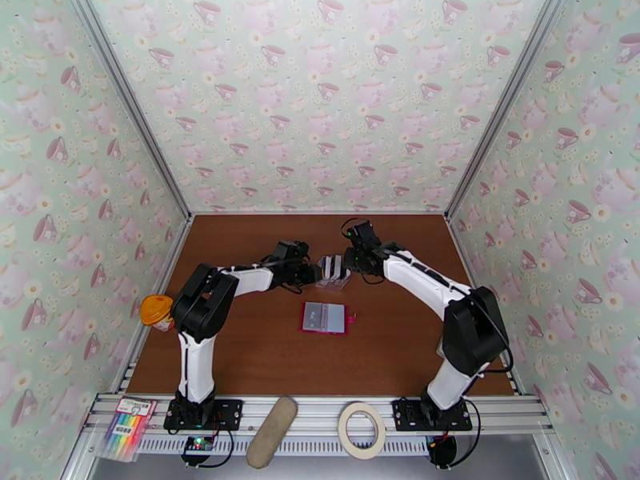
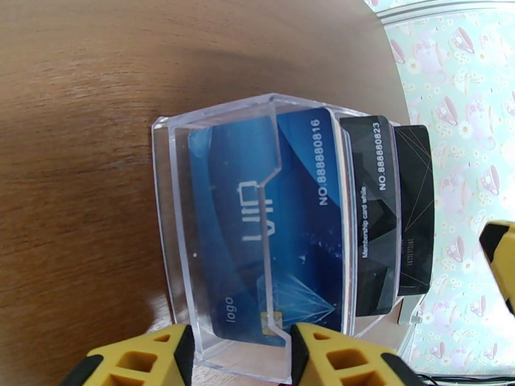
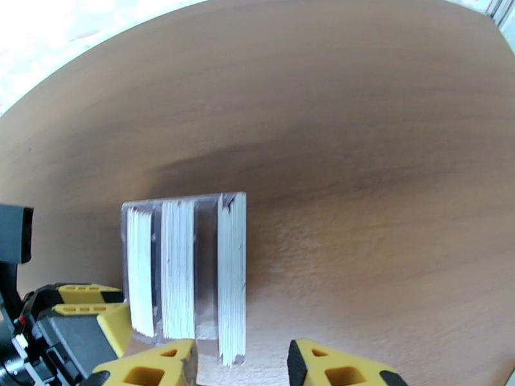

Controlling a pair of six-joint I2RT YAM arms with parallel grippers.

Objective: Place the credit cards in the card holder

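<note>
At 12 o'clock of the open red folding card holder (image 1: 324, 318), blue and black plastic credit cards (image 2: 257, 207) stand in a clear acrylic box (image 2: 164, 188).
Pick-up seems in hand: left gripper (image 2: 241, 345), reaching from 9 o'clock, looks clamped on the box; right gripper (image 3: 241, 358), from 3 o'clock, straddles the end stack, jaws apart, and must next pinch one card.
</note>
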